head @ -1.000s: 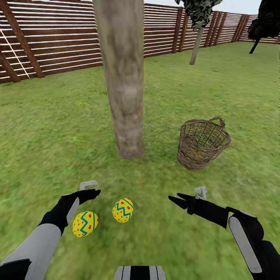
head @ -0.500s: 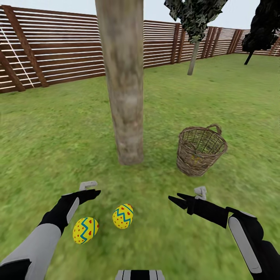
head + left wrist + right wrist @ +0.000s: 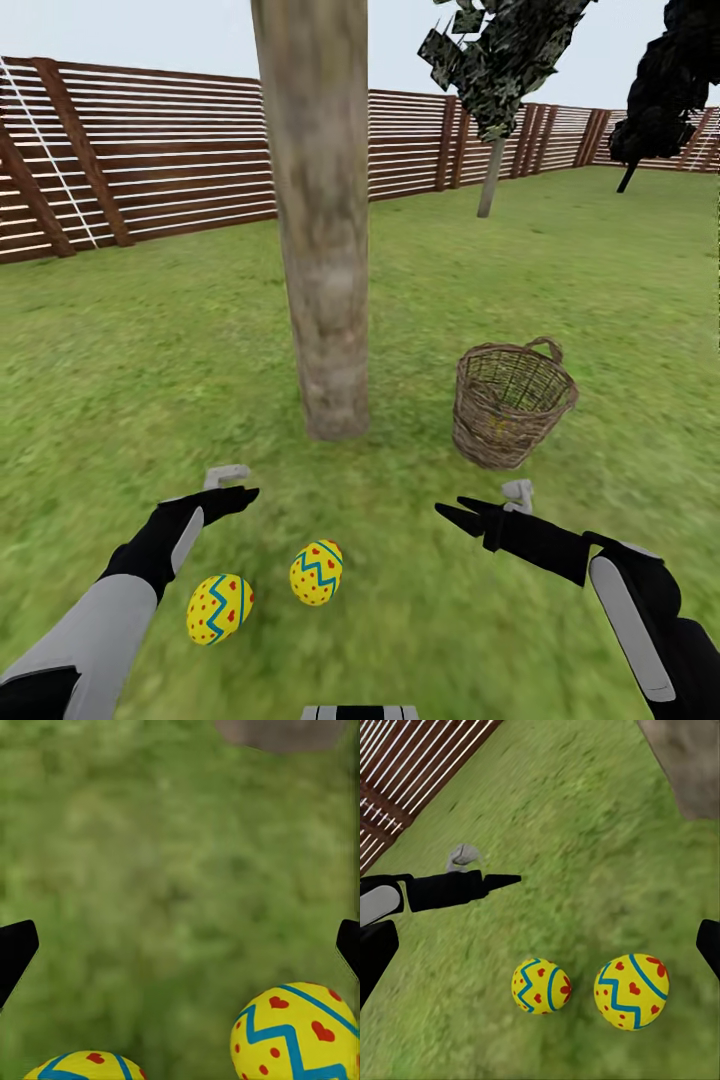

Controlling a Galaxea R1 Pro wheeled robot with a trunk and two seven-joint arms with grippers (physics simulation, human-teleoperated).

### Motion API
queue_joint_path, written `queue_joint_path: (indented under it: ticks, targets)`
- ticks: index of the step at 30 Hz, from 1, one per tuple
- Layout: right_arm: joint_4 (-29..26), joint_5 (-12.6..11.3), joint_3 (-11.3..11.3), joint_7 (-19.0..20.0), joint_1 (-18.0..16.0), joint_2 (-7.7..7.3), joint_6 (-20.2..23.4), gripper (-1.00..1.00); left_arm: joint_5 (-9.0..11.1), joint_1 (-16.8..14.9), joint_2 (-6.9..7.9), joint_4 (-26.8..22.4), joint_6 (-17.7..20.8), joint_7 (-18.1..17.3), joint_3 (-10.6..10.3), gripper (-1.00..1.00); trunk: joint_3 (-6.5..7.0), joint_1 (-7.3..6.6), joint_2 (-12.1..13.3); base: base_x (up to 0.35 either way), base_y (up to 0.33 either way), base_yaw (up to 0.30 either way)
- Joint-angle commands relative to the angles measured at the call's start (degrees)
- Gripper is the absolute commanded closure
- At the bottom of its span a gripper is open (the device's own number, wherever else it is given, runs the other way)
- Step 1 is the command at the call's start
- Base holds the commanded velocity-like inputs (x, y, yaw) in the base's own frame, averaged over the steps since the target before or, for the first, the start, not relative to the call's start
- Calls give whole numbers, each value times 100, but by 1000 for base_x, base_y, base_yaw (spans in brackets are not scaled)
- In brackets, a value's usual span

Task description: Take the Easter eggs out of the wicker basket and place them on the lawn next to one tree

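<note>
Both grippers, left (image 3: 232,492) and right (image 3: 452,516), hung spread wide, holding nothing. Two Easter eggs (image 3: 316,572) (image 3: 219,608) lay just below the left one; the wicker basket (image 3: 510,405) sat ahead of the right. Eggs looked smooth, rigid and roll-prone, so best pinched across the middle.

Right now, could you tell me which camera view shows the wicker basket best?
The head view: the wicker basket stands whole and upright on the lawn, right of the tree. The wrist views look at grass and two Easter eggs instead.
</note>
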Motion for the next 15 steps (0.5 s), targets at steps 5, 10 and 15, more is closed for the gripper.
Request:
queue_joint_path:
  ticks: [5, 10, 15]
  targets:
    - [-1, -20, -43, 19, 0, 4, 15, -100, 14, -1, -4, -99, 68, -17, 21, -100, 107, -14, 5, 0, 0, 0]
    - [-1, -17, -50, 21, 1, 7, 10, -100, -3, -1, -16, -110, 73, -7, 23, -100, 217, -27, 12, 0, 0, 0]
    - [-2, -14, -36, 15, 1, 8, 15, -100, -13, -2, -19, -106, 75, -3, 22, -100, 328, -39, 19, 0, 0, 0]
